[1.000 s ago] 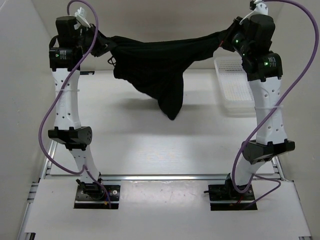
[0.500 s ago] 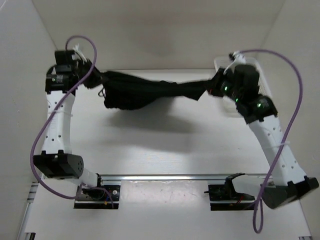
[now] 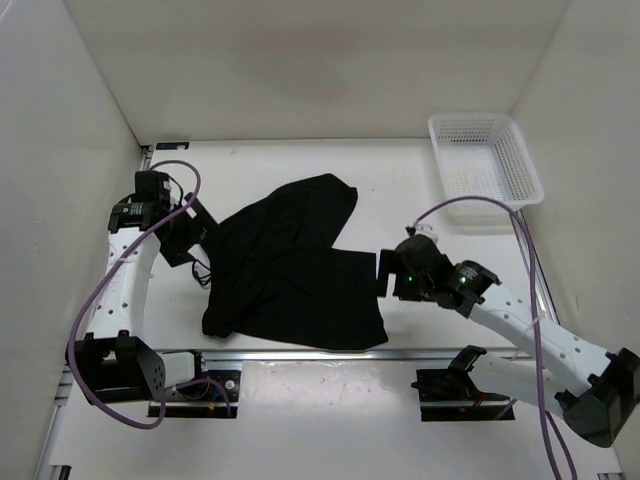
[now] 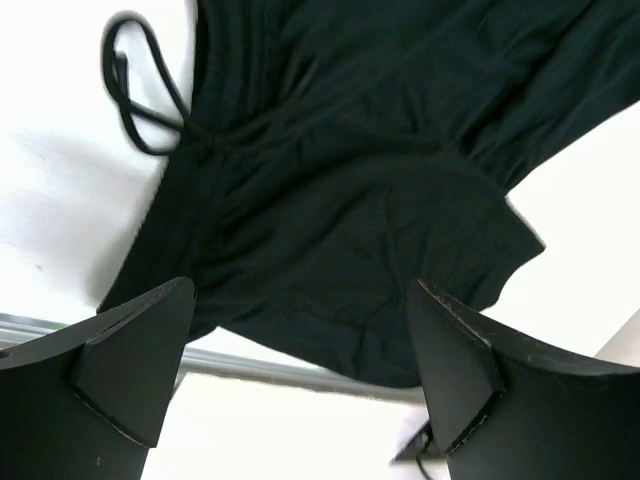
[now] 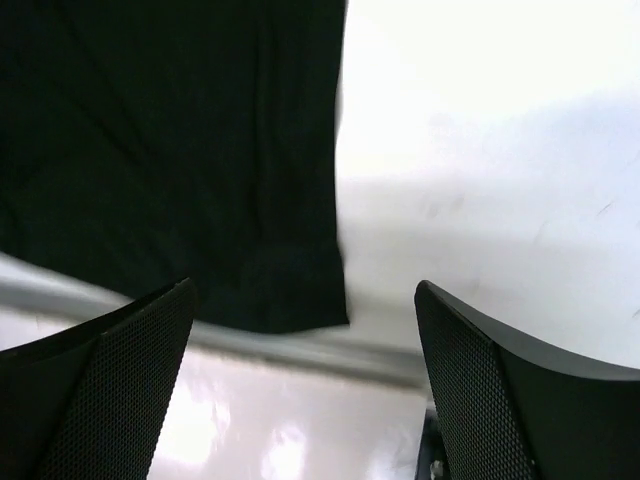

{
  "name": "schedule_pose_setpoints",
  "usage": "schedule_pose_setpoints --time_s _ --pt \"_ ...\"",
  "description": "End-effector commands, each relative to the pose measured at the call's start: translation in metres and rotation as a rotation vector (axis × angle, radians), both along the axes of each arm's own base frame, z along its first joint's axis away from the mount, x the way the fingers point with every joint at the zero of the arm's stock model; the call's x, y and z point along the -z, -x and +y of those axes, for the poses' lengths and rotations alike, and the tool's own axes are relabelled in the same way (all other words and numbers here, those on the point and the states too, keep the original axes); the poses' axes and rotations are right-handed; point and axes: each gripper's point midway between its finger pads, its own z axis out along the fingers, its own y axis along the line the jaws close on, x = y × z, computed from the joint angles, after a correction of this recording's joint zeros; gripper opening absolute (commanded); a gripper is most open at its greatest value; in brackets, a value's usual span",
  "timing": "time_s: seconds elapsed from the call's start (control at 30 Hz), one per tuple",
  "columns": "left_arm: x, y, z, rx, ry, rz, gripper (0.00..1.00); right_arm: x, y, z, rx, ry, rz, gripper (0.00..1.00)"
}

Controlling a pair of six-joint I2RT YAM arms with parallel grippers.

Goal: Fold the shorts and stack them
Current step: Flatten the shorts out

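The shorts (image 3: 290, 270) lie spread but rumpled on the worktop (image 3: 400, 190), in the gap between the two grippers. The waistband side is toward the left gripper (image 3: 200, 238). One leg reaches away beyond it and the other leg's hem ends just beside the right gripper (image 3: 382, 272). A loop of drawstring (image 4: 135, 95) trails out of the waistband, close below the left gripper. Both grippers are spread wide with nothing between their fingers, each hovering over its own edge of the cloth.

I judge the cloth light, soft and limp. It should sag and bunch wherever it is not held, and a pinch in mid-panel would likely lift one layer only. The thick waistband corners and the leg hems look like the surest holds. The white basket (image 3: 478, 117) stands well beyond the right gripper.
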Motion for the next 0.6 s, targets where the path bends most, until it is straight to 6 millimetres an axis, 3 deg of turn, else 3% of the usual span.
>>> schedule_pose_setpoints --time_s 0.0,0.13,0.17,0.23,0.27,0.3,0.33,0.37,0.4,0.43,0.47,0.5,0.53,0.57 --pt "-0.040 -0.019 0.017 -0.055 -0.076 -0.120 0.99 -0.040 -0.057 -0.006 0.092 0.057 -0.169 0.94" --pt "-0.038 -0.030 0.022 -0.058 -0.099 -0.119 0.95 -0.042 -0.101 0.013 0.051 0.043 -0.142 0.92" --pt "-0.033 -0.034 0.027 -0.072 -0.122 -0.107 0.89 -0.024 -0.113 0.017 0.048 0.063 -0.080 0.89" --pt "-0.025 -0.042 0.029 -0.084 -0.125 -0.091 0.82 -0.028 -0.131 0.038 -0.022 0.020 -0.050 0.84" --pt "-0.013 -0.054 0.028 -0.078 -0.116 -0.070 0.80 -0.007 -0.143 0.043 -0.034 0.050 0.009 0.80" --pt "-0.004 -0.058 0.028 -0.076 -0.116 -0.047 0.77 -0.021 -0.159 0.056 -0.067 0.039 -0.019 0.76" --pt "0.002 -0.063 0.028 -0.075 -0.115 -0.027 0.77 -0.001 -0.169 0.059 -0.075 0.069 0.034 0.73" --pt "0.002 -0.072 0.033 -0.085 -0.133 -0.024 0.77 -0.002 -0.178 0.068 -0.096 0.061 0.034 0.68" --pt "0.020 -0.079 0.035 -0.086 -0.140 0.033 0.77 -0.018 -0.199 0.075 -0.102 0.051 -0.009 0.67" --pt "0.025 -0.085 0.035 -0.085 -0.139 0.050 0.77 0.000 -0.206 0.080 -0.103 0.076 0.036 0.65" --pt "0.026 -0.093 0.039 -0.091 -0.152 0.049 0.77 0.002 -0.215 0.084 -0.116 0.086 0.037 0.65" --pt "0.042 -0.099 0.039 -0.087 -0.150 0.095 0.77 -0.015 -0.235 0.093 -0.110 0.056 0.000 0.65" --pt "0.046 -0.103 0.039 -0.087 -0.150 0.108 0.79 0.006 -0.241 0.096 -0.120 0.087 0.046 0.65" --pt "0.049 -0.109 0.041 -0.090 -0.158 0.111 0.81 0.010 -0.248 0.102 -0.134 0.087 0.053 0.65"
